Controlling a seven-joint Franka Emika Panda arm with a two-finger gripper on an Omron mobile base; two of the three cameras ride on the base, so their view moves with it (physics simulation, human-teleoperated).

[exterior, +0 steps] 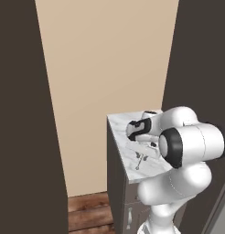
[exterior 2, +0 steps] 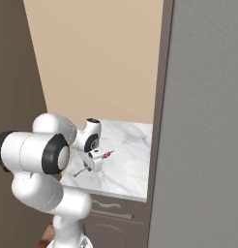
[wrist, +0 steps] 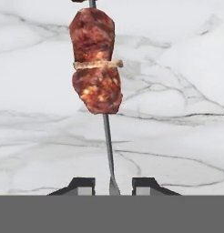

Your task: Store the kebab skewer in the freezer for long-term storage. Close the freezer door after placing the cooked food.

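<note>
- Your fingers point(wrist: 113, 184) sit apart w/ the kebab skewer point(wrist: 96, 63) shaft running up between the two tips in the hand view; not yet clamped on the metal stem, with a gap on either side of it
- Skewer lies on the marble tabletop point(exterior 2: 128, 167), meat chunks out ahead of the hand, bare stem end at the tips; in the right base view the reddish end point(exterior 2: 107, 154) pokes out just beside the hand
- Step in hand, by my read: securing the grip before lifting. You're straddling a thin round stem far from the heavy meat end, so it'll likely want to droop or swivel
- Lift straight up & slow, watch the hand view: if the meat end sags or rolls, set it down and re-grip nearer the chunks
- Keep the skewer roughly level during the carry, avoid quick wrist turns
- Grey freezer point(exterior 2: 208, 121) panel stands close on the right in the right base view; swing w/ clearance from its edge
- No brands, labels or readable writing anywhere
</note>
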